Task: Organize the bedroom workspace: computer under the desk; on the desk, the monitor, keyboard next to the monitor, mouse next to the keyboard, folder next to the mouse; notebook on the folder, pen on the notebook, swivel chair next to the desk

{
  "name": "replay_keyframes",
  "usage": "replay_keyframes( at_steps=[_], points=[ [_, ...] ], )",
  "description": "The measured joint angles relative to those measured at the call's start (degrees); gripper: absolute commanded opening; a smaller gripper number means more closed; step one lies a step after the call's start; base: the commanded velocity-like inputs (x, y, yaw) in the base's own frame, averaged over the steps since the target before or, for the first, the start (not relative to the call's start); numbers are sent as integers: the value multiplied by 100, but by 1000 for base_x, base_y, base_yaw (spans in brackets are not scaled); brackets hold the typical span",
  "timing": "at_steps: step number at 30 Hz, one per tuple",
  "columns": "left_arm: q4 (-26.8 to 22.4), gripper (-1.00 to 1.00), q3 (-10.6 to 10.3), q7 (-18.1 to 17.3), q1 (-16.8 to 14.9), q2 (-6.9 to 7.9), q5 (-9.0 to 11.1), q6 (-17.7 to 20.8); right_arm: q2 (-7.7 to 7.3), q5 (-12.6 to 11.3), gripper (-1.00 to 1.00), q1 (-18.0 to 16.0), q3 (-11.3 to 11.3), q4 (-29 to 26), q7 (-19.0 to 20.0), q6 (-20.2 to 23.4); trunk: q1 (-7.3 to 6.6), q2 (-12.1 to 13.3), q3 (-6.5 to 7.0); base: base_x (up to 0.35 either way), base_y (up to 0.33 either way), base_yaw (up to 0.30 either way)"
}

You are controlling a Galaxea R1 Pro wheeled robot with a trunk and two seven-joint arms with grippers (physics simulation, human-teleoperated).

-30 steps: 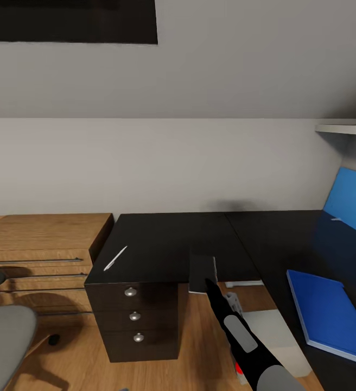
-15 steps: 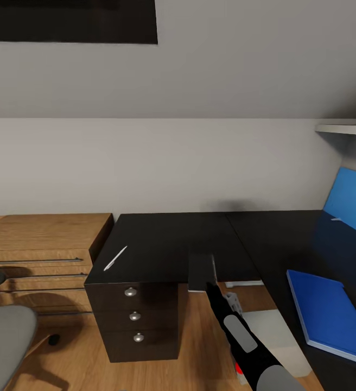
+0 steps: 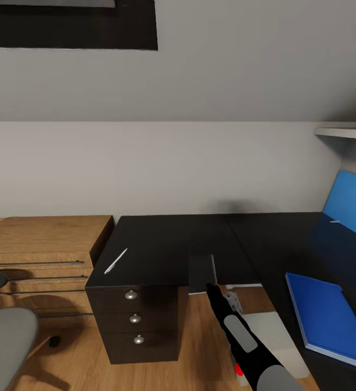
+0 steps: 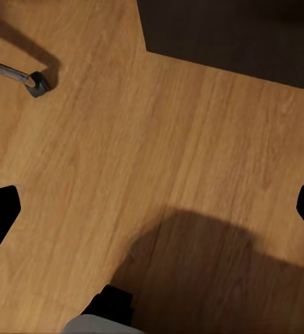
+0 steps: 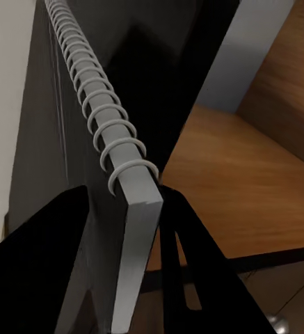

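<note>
Your right gripper [image 5: 124, 229] clamps the spiral-bound notebook [image 3: 202, 273] upright over the black desk's [image 3: 167, 244] front edge, beside the drawer unit [image 3: 134, 323]. The pen [image 3: 115, 260] lies on the desk's left corner; the blue folder [image 3: 330, 317] rests at its right. Your left gripper [image 4: 152, 209] hangs spread wide over wood floor [image 4: 158, 139], near a chair caster [image 4: 39, 83].

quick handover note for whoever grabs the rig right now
Right pincer: shut on the spiral notebook, held over the desk's front edge.
Left pincer: open, empty, over bare floor.
Blue folder lies on the desk at right. Pen lies on the desk at left. Chair is left of the drawers.
Left: notebook onto folder, pen on top, then chair.
</note>
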Motion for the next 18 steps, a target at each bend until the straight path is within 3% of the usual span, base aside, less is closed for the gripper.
replay_keyframes(
  at_steps=[18],
  points=[
    [0, 100, 7, 13, 0, -1, -3, 0, 0, 15, -100, 9, 6, -58, 7, -7, -395, 722, 323, 0, 0, 0]
  ],
)
